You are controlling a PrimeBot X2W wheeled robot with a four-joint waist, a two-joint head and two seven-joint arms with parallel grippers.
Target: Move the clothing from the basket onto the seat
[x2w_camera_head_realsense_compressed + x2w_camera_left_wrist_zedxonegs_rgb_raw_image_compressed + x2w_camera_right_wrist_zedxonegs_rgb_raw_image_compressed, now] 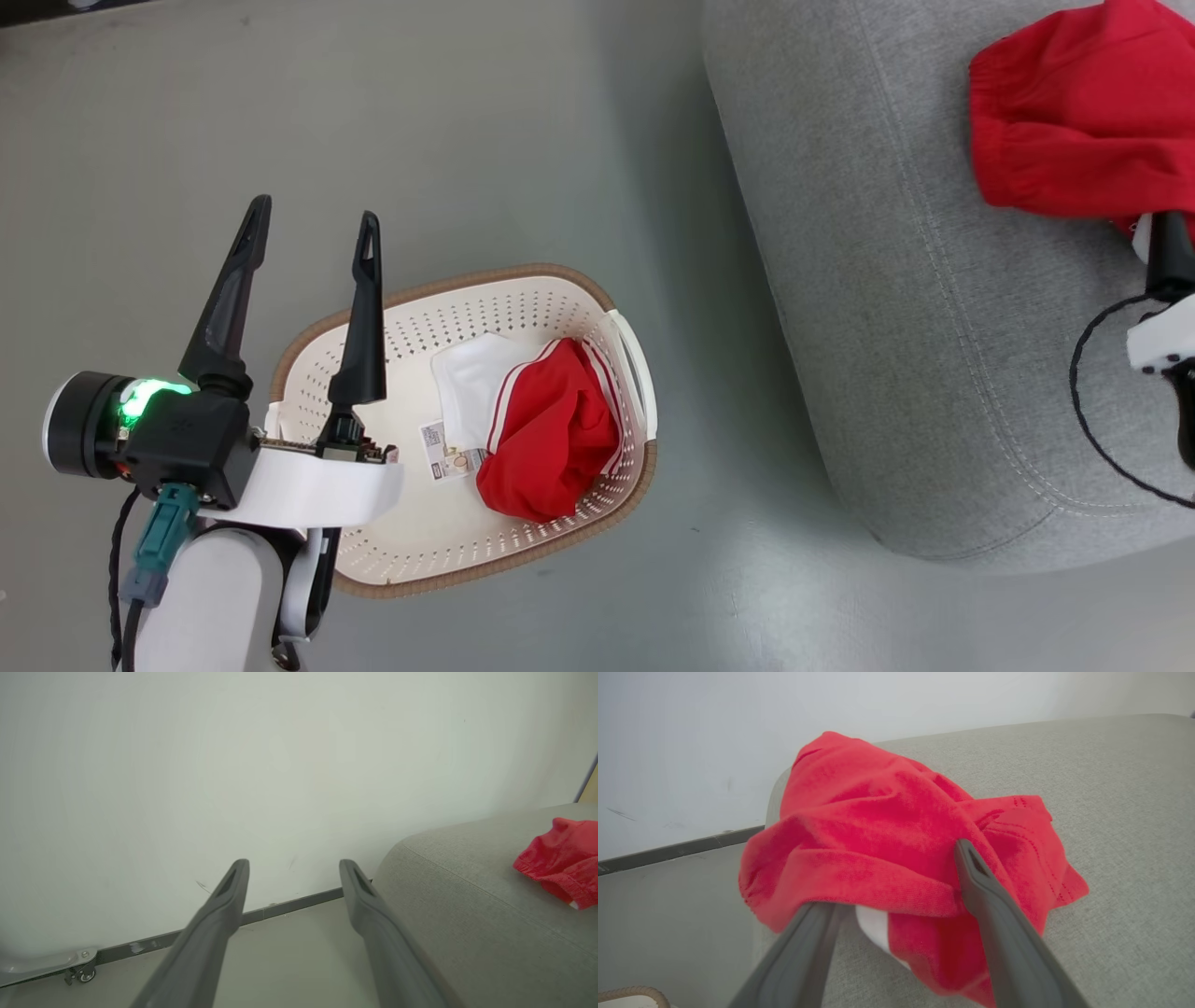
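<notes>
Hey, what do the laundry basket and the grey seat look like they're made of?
Basket: probably moulded plastic, smooth cream-white, judging by its evenly punched holes. Its brown rim looks braided, possibly only textured. Seat: woven upholstery fabric, matt light grey, with visible weave and stitched seams, likely over padding given its rounded edges.

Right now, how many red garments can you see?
2. One red garment lies crumpled in the basket, at its end nearest the grey seat. The other garment lies on that seat, the right gripper's open fingers astride a fold of it. More could be hidden beneath either.
</notes>
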